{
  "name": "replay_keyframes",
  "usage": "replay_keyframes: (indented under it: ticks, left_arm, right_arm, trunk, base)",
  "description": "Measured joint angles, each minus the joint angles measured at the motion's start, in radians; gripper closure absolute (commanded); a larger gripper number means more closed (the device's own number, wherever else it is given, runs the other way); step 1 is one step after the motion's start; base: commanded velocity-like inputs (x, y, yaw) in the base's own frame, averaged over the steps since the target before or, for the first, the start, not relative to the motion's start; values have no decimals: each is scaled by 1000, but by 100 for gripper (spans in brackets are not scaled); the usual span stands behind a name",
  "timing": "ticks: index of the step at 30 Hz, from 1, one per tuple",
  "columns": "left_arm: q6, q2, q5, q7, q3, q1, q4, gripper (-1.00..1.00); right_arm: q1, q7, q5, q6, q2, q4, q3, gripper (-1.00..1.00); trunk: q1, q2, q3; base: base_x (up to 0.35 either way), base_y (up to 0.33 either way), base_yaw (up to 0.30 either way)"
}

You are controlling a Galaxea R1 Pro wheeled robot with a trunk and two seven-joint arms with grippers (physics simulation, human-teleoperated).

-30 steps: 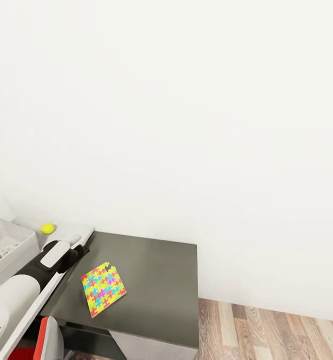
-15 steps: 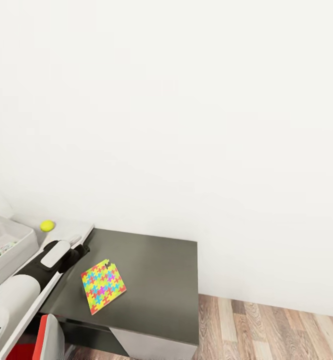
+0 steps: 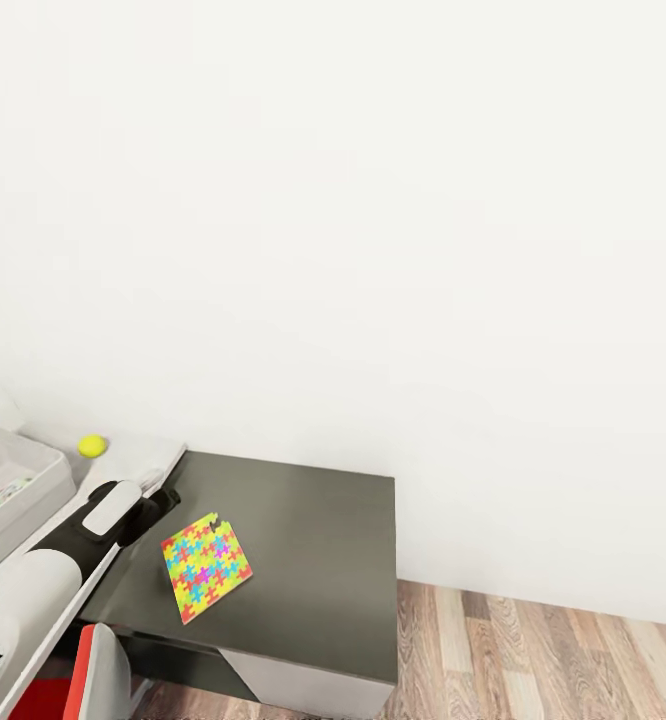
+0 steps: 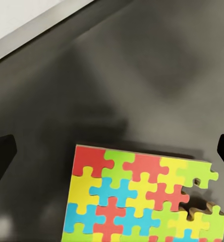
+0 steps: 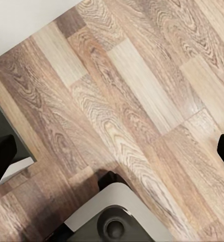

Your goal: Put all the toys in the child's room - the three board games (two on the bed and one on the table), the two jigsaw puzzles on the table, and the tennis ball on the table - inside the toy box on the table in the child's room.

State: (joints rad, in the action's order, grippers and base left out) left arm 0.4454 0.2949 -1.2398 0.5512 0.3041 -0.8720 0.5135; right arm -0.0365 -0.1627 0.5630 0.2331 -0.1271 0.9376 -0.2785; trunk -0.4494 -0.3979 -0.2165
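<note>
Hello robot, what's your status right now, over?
Left gripper open above jigsaw puzzle on dark desk section. Right gripper open over wood floor. Tennis ball beside toy box. Nothing blocking.

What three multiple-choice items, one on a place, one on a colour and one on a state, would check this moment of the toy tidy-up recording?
1. Where does the jigsaw puzzle lie?
A. on the dark-grey desk section
B. inside the toy box
C. on the wood floor

2. What colour is the tennis ball?
A. red
B. yellow-green
C. blue

3. How do the left gripper's fingers stand?
A. shut on the jigsaw puzzle
B. shut on nothing
C. apart, with the puzzle between and below them

Key: 1 A, as the head view shows the puzzle flat on the dark top; 2 B, the ball on the light-grey top is yellow-green; 3 C, the left wrist view shows the fingertips at opposite edges, off the puzzle.
</note>
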Motion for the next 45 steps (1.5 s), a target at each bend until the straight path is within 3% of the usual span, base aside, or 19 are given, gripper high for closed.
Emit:
replay_keyframes:
  ticks: [17,28,45]
  left_arm:
    - [0,0,0,-2,0,0,2,-100]
    - [2,0,1,-91,4,0,4,-100]
    - [4,1,2,-109,6,0,4,-100]
  right_arm:
    - [0,0,-1,0,0,0,0,-100]
    - [0,0,-1,0,0,0,0,-100]
    - [0,0,-2,0,0,0,0,-100]
  trunk:
    - [0,0,-28]
    - [0,0,-45]
    - [0,0,-73]
  base:
    - [0,0,0]
    - [0,0,0]
    - [0,-14,0]
